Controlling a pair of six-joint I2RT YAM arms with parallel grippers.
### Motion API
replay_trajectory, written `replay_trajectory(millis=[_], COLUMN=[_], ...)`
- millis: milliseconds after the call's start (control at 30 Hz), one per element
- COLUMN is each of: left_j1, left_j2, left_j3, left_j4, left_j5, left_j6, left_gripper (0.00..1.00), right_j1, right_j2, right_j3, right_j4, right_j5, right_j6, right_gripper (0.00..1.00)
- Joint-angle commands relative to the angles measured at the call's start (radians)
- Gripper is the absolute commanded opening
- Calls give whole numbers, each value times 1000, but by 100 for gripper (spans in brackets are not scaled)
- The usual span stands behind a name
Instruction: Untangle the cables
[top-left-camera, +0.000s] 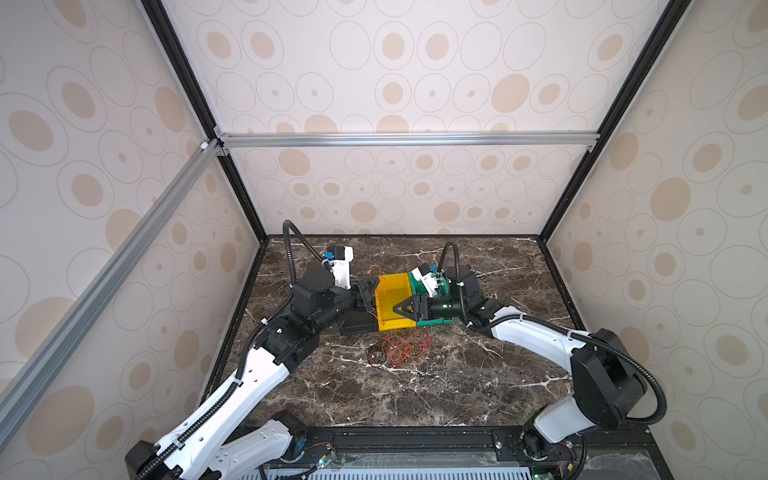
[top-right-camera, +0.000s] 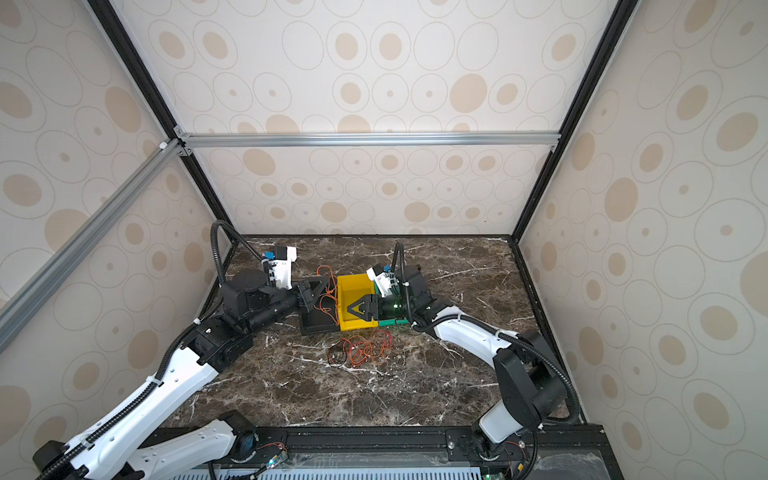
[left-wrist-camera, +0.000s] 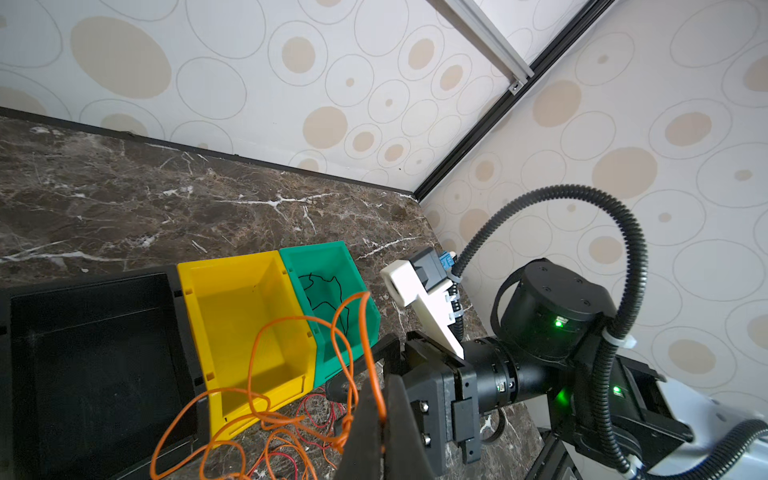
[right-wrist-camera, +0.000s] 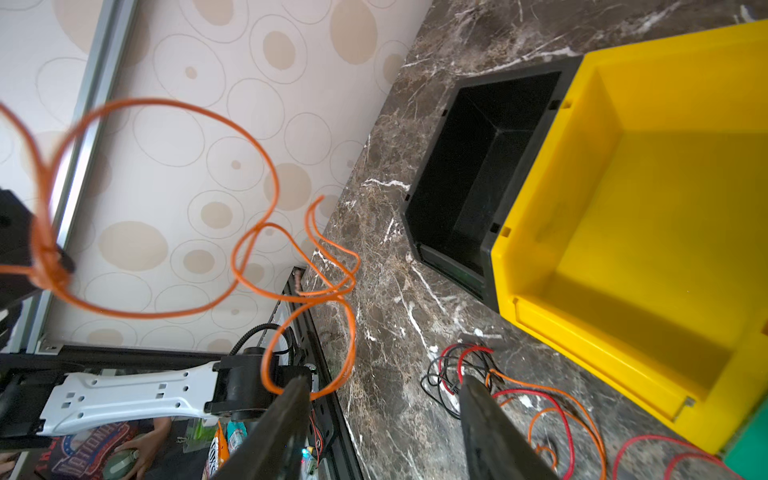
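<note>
Reference: yellow bin (top-left-camera: 390, 291). Left of it: black bin (top-left-camera: 358, 323), with orange cable (left-wrist-camera: 374, 353) looping in the air above, seemingly blocking entry. Right: green bin (top-left-camera: 434, 321). Over its front rim: right gripper (top-left-camera: 398, 311). Front: cable heap (top-left-camera: 399, 351). Behind it, and beyond the heap: bare tabletop (top-left-camera: 415, 395), passable.

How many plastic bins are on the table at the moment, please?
3, in a row in both top views: the black bin on the left, the yellow bin in the middle, the green bin on the right, partly covered. I see no others.
</note>
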Motion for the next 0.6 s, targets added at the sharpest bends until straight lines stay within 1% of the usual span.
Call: replay_trajectory(millis=[0,133,300,433,567], left_j1=[4,4,4,5,5], left_j2=[7,15,30,36,32], left_j3=[41,42,34,30,20], left_j4=[23,20,35,59,72], left_j5=[5,-11,-12,2,7], left_j6=[25,29,25,16,12], left_gripper=[0,0,0,0,0], right_j1=[15,46,96,100,101], right_j2=[13,2,-3,27,52], right_j3=[26,10,0,1,18], right_j4=[87,68,-34,-56,-82], right_j5=[-59,-54,38,89,111], right_j6=[54,50,-21,-40,-54], right_gripper=[60,60,58,49,33])
